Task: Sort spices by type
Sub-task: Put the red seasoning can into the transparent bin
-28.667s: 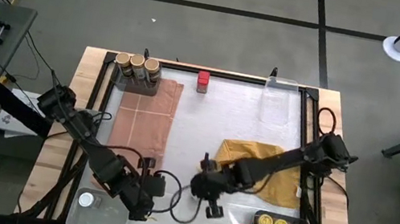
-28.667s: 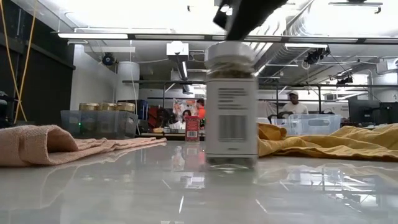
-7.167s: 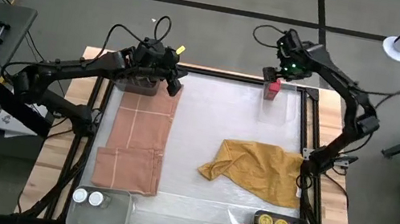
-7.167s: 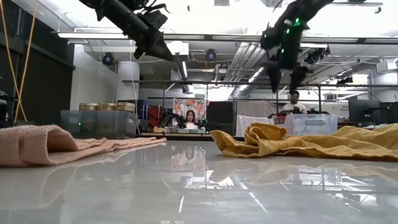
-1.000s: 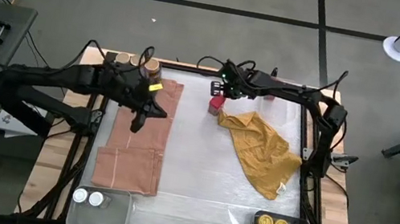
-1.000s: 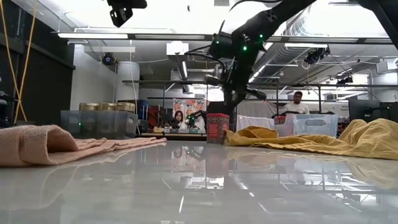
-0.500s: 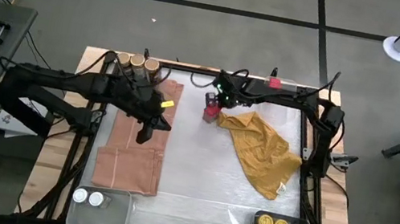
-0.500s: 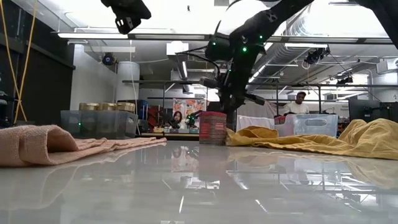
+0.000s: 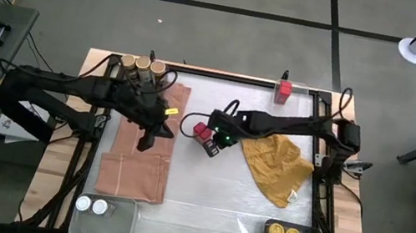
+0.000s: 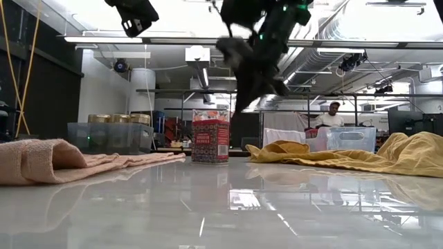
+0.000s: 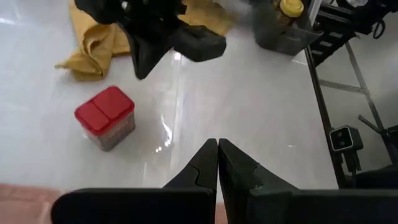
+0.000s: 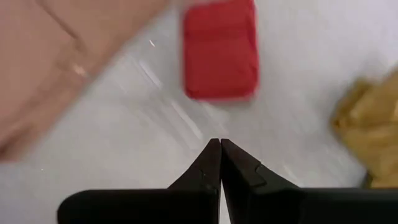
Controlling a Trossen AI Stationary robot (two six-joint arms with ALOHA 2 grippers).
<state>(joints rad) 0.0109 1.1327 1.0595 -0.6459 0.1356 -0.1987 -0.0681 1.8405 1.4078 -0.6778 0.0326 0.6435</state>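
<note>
Red-lidded square spice tin [image 9: 201, 130] stood upright mid-table, just left of your right gripper [image 9: 212, 148], whose fingers were pressed together, empty. From table height you could read its printed label [image 10: 210, 141]; overhead showed only the lid. Your left gripper [image 9: 144, 141], also closed, hung over the pink cloth [image 9: 136, 164].

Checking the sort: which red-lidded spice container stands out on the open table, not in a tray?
The red-lidded jar beside the right gripper, mid-table; the other red one sits in the far clear tray.

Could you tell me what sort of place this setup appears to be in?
Probably a robotics lab or workshop: the table stands on a bare grey floor, exposed ceiling ducts run overhead, and a person sits at a workbench in the background.
</note>
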